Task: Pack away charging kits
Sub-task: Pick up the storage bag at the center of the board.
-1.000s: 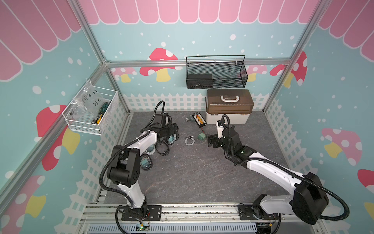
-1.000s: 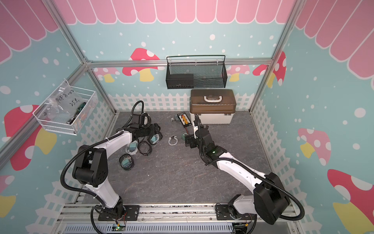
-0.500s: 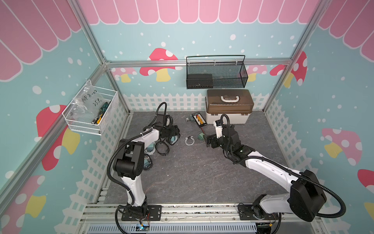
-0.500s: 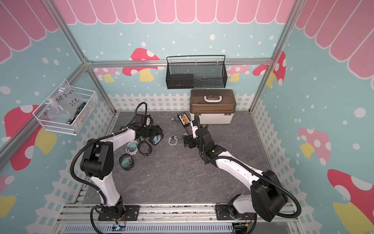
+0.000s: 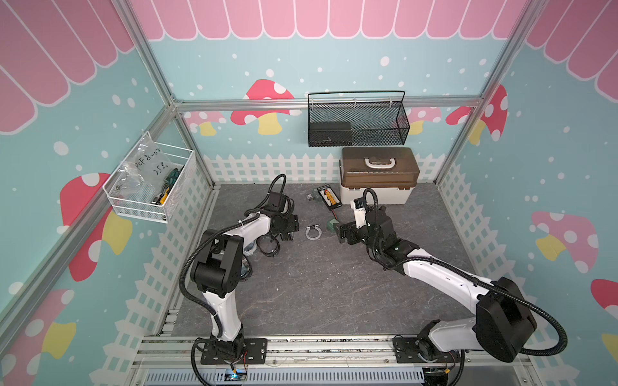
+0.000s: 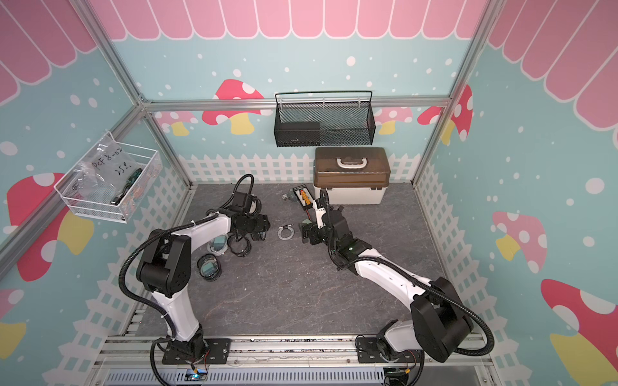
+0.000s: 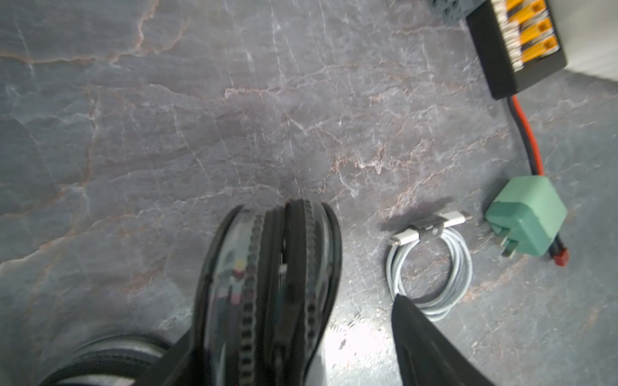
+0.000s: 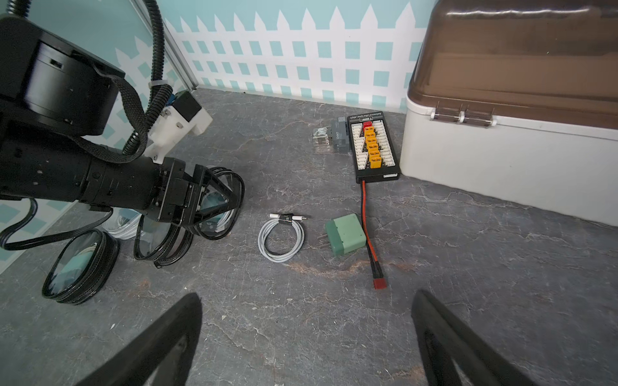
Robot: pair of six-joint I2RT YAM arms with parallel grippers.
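Observation:
Part of a charging kit lies loose mid-table: a white cable coil [image 5: 313,231] [image 6: 285,232] [image 7: 429,267] [image 8: 281,239] and, beside it, a teal-green plug adapter [image 5: 331,225] [image 7: 526,217] [image 8: 344,234]. My right gripper [image 5: 341,234] [image 6: 306,234] [image 8: 306,300] hovers open just short of the adapter, with nothing between its fingers. My left gripper [image 5: 287,230] [image 6: 259,230] [image 7: 294,317] straddles a round clear zip pouch [image 7: 271,284] [image 8: 217,207] standing on edge. There is a gap between the pouch and one finger [image 7: 421,337].
More round pouches [image 6: 209,265] [image 8: 78,264] lie by the left arm, one spread open [image 8: 160,240]. A black connector board [image 5: 329,197] [image 8: 373,147] trails its red-black wire [image 8: 368,234] past the adapter. The brown-lidded white box [image 5: 378,187] stands behind. Wall baskets [image 5: 356,123] [image 5: 150,183] hang above.
My left gripper's jaws have narrowed around the upright pouch and its arm has swung a little. The right gripper has crept slightly towards the adapter, still open.

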